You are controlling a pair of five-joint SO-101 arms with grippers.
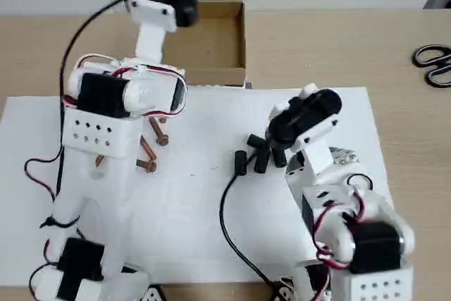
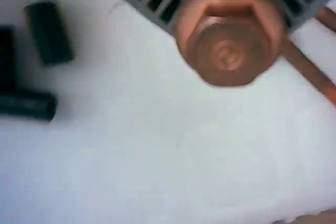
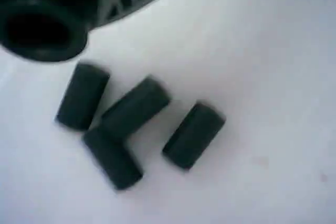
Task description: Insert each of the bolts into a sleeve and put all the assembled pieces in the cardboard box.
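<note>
A black sleeve (image 3: 39,32) is being gripped by the right gripper (image 3: 79,3). Four more sleeves (image 3: 135,107) are being carried by the white sheet (image 3: 262,77), three touching, one just beside.

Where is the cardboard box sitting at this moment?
In the high view, the cardboard box sits on the far side of the table, just beyond the white sheet, partly covered by the left arm.

Bare sheet (image 1: 176,209) between loose bolts (image 1: 159,134) and sleeve cluster (image 1: 262,160); left arm (image 1: 106,114) seemingly overhangs cardboard box (image 1: 218,40).
</note>
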